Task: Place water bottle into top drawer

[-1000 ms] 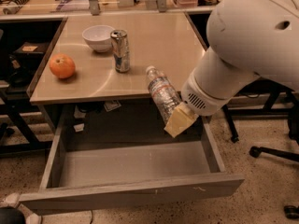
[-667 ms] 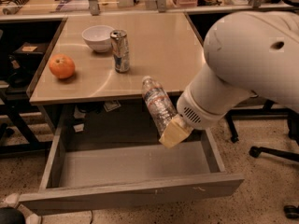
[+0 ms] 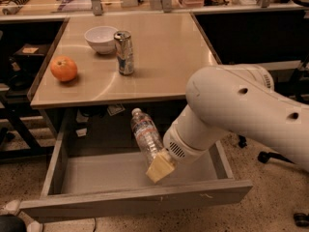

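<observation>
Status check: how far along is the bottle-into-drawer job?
Done: the drawer is pulled open, and the bottle is off the table, gripped at its base by the gripper. In hand: the gripper holds the bottle tilted, cap up and to the left, over the open drawer. Left: lower it to the drawer floor and release; the bottle is not yet let go.
</observation>
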Action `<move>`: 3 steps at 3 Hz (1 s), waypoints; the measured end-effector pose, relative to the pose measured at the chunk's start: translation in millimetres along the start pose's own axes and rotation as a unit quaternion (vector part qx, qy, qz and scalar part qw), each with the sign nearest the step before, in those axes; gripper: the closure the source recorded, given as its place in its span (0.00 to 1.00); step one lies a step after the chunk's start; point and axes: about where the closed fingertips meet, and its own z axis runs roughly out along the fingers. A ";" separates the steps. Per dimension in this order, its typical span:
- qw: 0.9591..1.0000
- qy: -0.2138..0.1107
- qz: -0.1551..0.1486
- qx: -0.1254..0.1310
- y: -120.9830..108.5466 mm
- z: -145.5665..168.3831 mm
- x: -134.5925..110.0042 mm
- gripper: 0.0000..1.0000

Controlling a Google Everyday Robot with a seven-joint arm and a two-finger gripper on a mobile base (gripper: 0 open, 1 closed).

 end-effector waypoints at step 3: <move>1.000 0.015 0.011 -0.022 -1.6 59.9 -6.8 1.00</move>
